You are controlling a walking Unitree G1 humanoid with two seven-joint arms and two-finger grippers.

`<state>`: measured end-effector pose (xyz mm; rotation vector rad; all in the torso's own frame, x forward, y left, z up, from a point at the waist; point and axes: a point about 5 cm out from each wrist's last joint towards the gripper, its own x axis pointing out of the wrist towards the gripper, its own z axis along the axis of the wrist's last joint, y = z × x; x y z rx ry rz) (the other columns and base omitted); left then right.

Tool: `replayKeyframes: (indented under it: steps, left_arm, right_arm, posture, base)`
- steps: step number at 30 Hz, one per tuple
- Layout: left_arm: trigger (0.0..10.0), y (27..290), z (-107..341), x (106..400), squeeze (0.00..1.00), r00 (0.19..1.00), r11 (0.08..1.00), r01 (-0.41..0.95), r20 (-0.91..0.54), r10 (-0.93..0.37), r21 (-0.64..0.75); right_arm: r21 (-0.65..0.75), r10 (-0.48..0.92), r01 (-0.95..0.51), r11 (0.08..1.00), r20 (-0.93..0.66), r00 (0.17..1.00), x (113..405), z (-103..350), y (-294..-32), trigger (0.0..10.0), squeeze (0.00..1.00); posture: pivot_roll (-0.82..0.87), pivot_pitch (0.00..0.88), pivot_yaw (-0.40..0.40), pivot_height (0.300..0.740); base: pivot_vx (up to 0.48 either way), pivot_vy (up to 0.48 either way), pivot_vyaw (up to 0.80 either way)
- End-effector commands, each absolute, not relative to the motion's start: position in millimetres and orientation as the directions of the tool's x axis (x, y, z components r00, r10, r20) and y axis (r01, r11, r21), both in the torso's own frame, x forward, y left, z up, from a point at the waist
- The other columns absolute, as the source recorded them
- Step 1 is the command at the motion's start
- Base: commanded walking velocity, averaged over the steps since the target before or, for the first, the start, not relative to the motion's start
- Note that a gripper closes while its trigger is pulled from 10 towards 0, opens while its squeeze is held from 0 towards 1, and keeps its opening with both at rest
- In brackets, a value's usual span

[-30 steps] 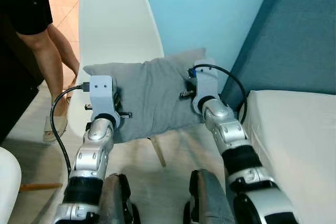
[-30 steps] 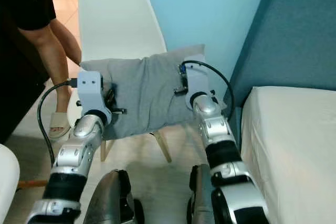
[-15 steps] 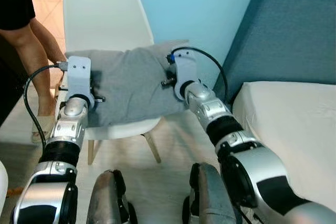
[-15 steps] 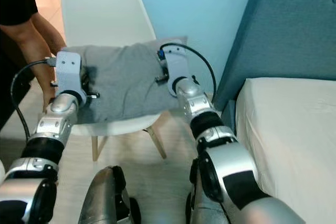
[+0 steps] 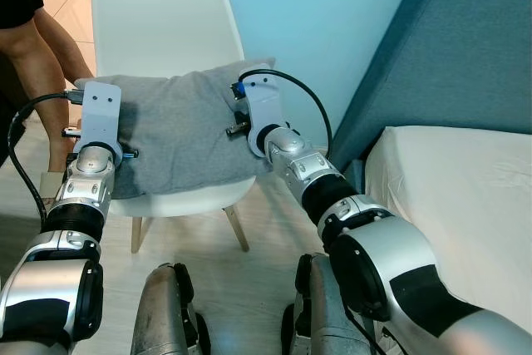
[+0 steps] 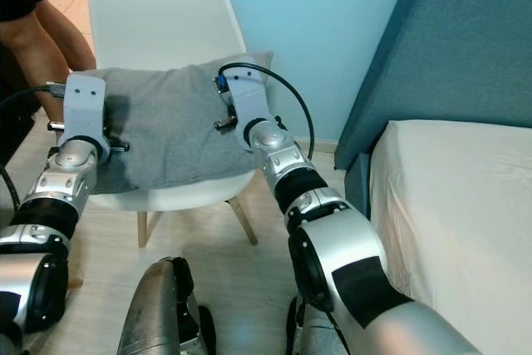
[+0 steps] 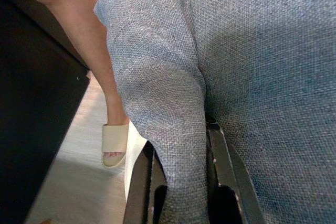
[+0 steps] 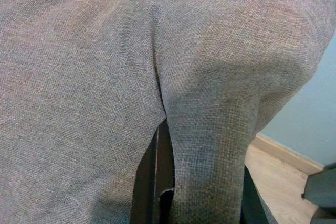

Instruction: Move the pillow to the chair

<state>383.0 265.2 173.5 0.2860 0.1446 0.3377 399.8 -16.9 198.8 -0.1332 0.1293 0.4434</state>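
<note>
The grey pillow [image 5: 179, 135] lies on the seat of the white chair [image 5: 158, 18] in the upper left of the frame. The left hand [image 7: 181, 182] is clamped on a fold at the pillow's left edge, and the right hand [image 8: 194, 192] is clamped on a fold at its right edge. A person's leg [image 5: 46, 56] stands at the far left, a white bed [image 5: 465, 197] at lower right.

Grey pillow [image 5: 179, 135] on white chair [image 5: 158, 14]
</note>
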Motion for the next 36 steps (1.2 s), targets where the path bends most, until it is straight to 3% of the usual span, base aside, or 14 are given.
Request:
replayKeyframes:
  steps: [1, 4, 5, 6, 7, 16, 22, 24, 31, 32, 35, 36]
  left_arm:
    - [10.0, 274, 185, 384, 1.00, 0.926, 0.897, -0.353, -0.037, 0.375, 0.266]
    - [10.0, 271, 185, 385, 1.00, 0.937, 0.916, -0.331, -0.034, 0.347, 0.227]
    - [10.0, 269, 186, 386, 1.00, 0.940, 0.916, -0.327, -0.014, 0.340, 0.233]
    - [10.0, 267, 187, 387, 1.00, 0.942, 0.914, -0.326, 0.000, 0.336, 0.243]
    - [10.0, 269, 190, 387, 0.00, 0.937, 0.903, -0.341, 0.021, 0.348, 0.261]
    - [10.0, 287, 224, 388, 0.00, 0.904, 0.875, -0.427, 0.134, 0.406, 0.230]
    - [10.0, 286, 235, 390, 0.00, 0.904, 0.875, -0.422, 0.181, 0.387, 0.238]
    - [10.0, 274, 231, 393, 0.00, 0.926, 0.894, -0.370, 0.178, 0.334, 0.251]
    - [10.0, 248, 209, 396, 0.00, 0.957, 0.940, -0.283, 0.126, 0.262, 0.193]
    - [10.0, 230, 204, 399, 0.00, 0.980, 0.971, -0.180, 0.111, 0.164, 0.155]
    - [10.0, 221, 203, 399, 0.00, 0.988, 0.982, -0.123, 0.111, 0.108, 0.141]
    - [10.0, 207, 204, 398, 0.00, 0.991, 0.993, -0.037, 0.130, 0.023, 0.112]
  right_arm:
    - [-0.087, 0.428, -0.436, 0.896, -0.098, 0.898, 400, 207, -12, 10.0, 1.00]
    - [-0.093, 0.398, -0.403, 0.910, -0.067, 0.915, 402, 211, -15, 10.0, 1.00]
    - [-0.129, 0.334, -0.333, 0.934, -0.019, 0.942, 406, 219, -23, 10.0, 0.00]
    - [-0.158, 0.289, -0.283, 0.946, 0.014, 0.957, 408, 225, -29, 10.0, 0.00]
    - [-0.181, 0.241, -0.229, 0.957, 0.048, 0.969, 411, 232, -36, 10.0, 0.00]
    - [-0.171, 0.108, -0.090, 0.981, 0.102, 0.989, 418, 250, -58, 10.0, 0.00]
    - [-0.100, 0.145, -0.140, 0.985, 0.044, 0.988, 417, 239, -56, 10.0, 0.00]
    - [-0.137, 0.213, -0.214, 0.967, -0.027, 0.977, 412, 220, -45, 10.0, 0.00]
    - [-0.128, 0.215, -0.224, 0.966, -0.081, 0.973, 407, 201, -39, 10.0, 0.00]
    - [-0.123, 0.186, -0.192, 0.974, -0.056, 0.981, 409, 205, -45, 10.0, 0.00]
    - [-0.116, 0.172, -0.175, 0.978, -0.037, 0.984, 411, 209, -50, 10.0, 0.00]
    - [-0.084, 0.170, -0.169, 0.982, 0.003, 0.985, 413, 216, -56, 10.0, 0.00]
  posture:
    - [0.04, 0.301, -0.093, 0.582]
    - [0.04, 0.293, -0.092, 0.582]
    - [0.03, 0.285, -0.095, 0.582]
    - [0.03, 0.285, -0.095, 0.582]
    - [0.03, 0.278, -0.097, 0.582]
    - [0.04, 0.226, -0.090, 0.582]
    - [0.04, 0.209, -0.080, 0.582]
    - [0.05, 0.206, -0.079, 0.582]
    - [0.06, 0.212, -0.084, 0.582]
    - [0.06, 0.215, -0.088, 0.582]
    - [0.06, 0.215, -0.088, 0.582]
    - [0.06, 0.216, -0.080, 0.582]
  base:
    - [0.000, 0.000, 0.00]
    - [0.000, 0.000, 0.00]
    - [0.000, 0.000, 0.00]
    - [0.000, 0.000, 0.00]
    - [0.000, 0.000, 0.00]
    - [0.000, 0.000, 0.00]
    - [0.000, 0.000, 0.00]
    - [0.000, 0.000, 0.00]
    - [0.000, 0.000, 0.00]
    - [0.000, 0.000, 0.00]
    - [0.000, 0.000, 0.00]
    - [0.000, 0.000, 0.00]
